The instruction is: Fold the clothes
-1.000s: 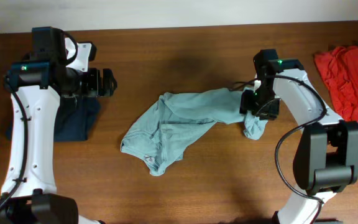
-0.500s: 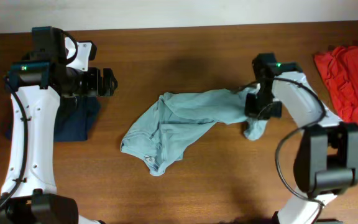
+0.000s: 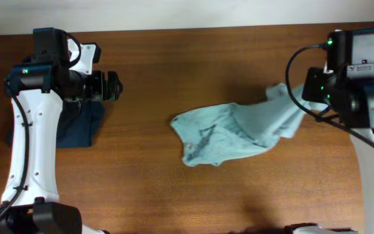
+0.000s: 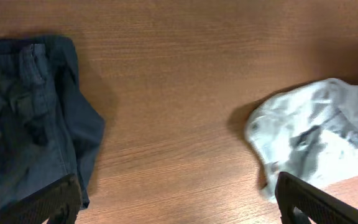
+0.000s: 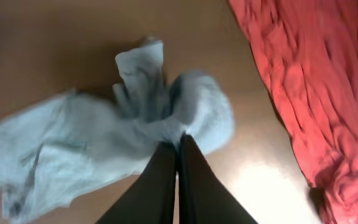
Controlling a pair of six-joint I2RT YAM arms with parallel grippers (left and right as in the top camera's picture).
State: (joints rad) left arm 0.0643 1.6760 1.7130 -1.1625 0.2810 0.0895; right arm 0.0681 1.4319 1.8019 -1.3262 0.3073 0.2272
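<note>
The pale grey-blue T-shirt (image 3: 239, 130) lies crumpled at the table's middle, its right end lifted and stretched toward the right arm (image 3: 352, 84). In the right wrist view my right gripper (image 5: 179, 142) is shut on a bunched fold of that T-shirt (image 5: 104, 143), which hangs from the fingertips above the wood. The left gripper (image 3: 112, 86) stands open at the far left, above bare wood, with nothing between its fingers (image 4: 55, 199). The dark navy garment (image 3: 76, 127) lies beside it, under the left arm. The red garment (image 5: 309, 81) lies to the right of the lifted cloth.
The brown wooden table (image 3: 193, 58) ends at a pale wall along the back. In the left wrist view the navy garment (image 4: 23, 124) fills the left side and the T-shirt's edge (image 4: 316, 137) shows at the right.
The right gripper closed on the T-shirt's right end, then rose and pulled back to the right, dragging the shirt rightward and stretching it. The left arm has stayed still.
</note>
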